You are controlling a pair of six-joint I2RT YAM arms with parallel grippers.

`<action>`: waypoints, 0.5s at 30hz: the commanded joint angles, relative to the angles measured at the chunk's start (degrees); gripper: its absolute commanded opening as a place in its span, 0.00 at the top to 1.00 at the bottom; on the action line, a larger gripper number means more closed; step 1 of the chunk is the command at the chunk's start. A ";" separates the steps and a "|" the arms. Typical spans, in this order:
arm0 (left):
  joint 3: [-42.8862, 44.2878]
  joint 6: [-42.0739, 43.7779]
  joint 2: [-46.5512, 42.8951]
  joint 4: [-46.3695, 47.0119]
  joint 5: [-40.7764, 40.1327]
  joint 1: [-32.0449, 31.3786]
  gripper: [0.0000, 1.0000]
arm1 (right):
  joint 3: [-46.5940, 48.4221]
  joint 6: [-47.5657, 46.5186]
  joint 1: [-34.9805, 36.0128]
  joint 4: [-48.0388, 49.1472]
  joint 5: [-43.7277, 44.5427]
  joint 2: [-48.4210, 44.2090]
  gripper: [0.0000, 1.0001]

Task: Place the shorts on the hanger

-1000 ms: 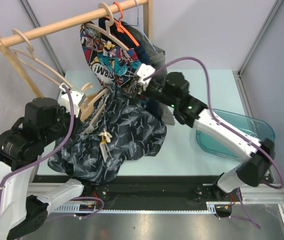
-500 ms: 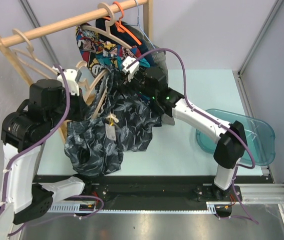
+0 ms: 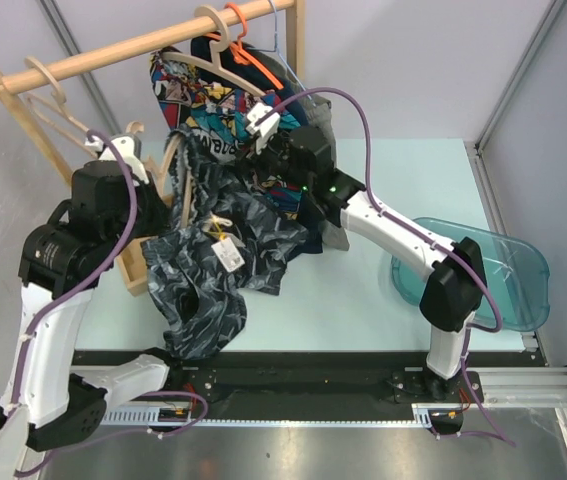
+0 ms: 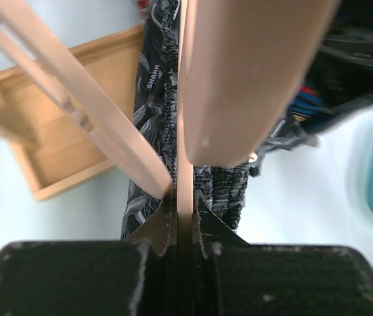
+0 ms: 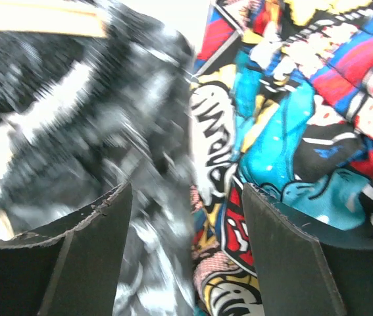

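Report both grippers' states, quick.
Left gripper: shut on the hanger.
Right gripper: open, jaws apart facing the shorts; no grip visible.

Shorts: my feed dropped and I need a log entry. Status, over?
Left gripper shut on hanger. Right gripper open, jaws astride shorts edge. Shorts bunched against hanger, seating unclear. Comic-print shorts crowd right gripper.

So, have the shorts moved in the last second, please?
Yes: the shorts have drawn up toward the wooden rail, away from the teal tub.
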 commanded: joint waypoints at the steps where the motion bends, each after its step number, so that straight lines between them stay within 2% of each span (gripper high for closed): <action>1: 0.31 -3.38 -3.00 2.23 -5.85 5.49 1.00 | -0.52 1.52 -1.92 1.86 0.64 -3.38 0.27; 3: -1.09 -3.82 -4.14 1.18 -5.85 7.43 1.00 | -2.63 1.17 -2.19 2.30 0.11 -5.22 0.26; 7: -4.26 -5.31 -5.37 -1.37 0.37 15.52 1.00 | -5.10 -0.15 -2.28 2.65 -0.68 -7.68 0.22; 10: -4.01 -5.93 -4.85 0.99 4.94 15.70 1.00 | -6.07 -1.03 -2.54 2.66 -0.95 -9.00 0.21; 12: -2.69 -7.07 -3.97 3.62 5.40 15.27 1.00 | -6.24 -1.21 -2.71 2.31 -0.95 -9.62 0.21; 15: -0.84 -9.35 -1.25 6.44 4.96 12.99 1.00 | -6.42 -0.77 -3.15 1.69 -0.60 -10.58 0.14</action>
